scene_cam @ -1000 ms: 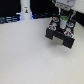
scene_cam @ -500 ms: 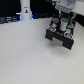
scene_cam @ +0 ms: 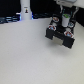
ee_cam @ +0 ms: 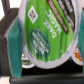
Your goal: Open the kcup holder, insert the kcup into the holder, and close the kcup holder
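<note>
While I hover over the kcup holder (scene_cam: 60, 36) | gripper (scene_cam: 64, 19) clamps kcup (ee_cam: 49, 34) | holder directly below

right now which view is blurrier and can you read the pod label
The exterior view is soft and low in detail, the kcup holder a dark blotch; the wrist view is close and slightly smeared, yet the kcup lid fills it and "dark magic" reads between the claw pads.

It looks like a robotics lab bench: a plain white desk (scene_cam: 25, 57) fills the frame, with a dark backdrop along the top edge and a white robot arm's column at upper left.
</note>
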Robot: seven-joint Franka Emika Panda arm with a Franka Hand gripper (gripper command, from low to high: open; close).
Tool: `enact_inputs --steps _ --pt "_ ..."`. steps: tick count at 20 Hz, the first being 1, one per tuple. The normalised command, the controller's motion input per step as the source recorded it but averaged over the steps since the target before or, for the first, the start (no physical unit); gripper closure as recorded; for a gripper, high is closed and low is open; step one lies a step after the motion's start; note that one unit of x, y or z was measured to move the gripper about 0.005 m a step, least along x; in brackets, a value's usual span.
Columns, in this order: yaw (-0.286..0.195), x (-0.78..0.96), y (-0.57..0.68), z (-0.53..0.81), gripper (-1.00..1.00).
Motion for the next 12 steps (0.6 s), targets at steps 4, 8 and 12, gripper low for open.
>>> enact_inputs --steps 4,8,12 --pt "0.027 -0.23 -0.02 -0.16 1.00" --pt "0.030 -0.07 -0.04 -0.24 1.00" --pt "0.021 -0.06 -0.05 -0.26 1.00"
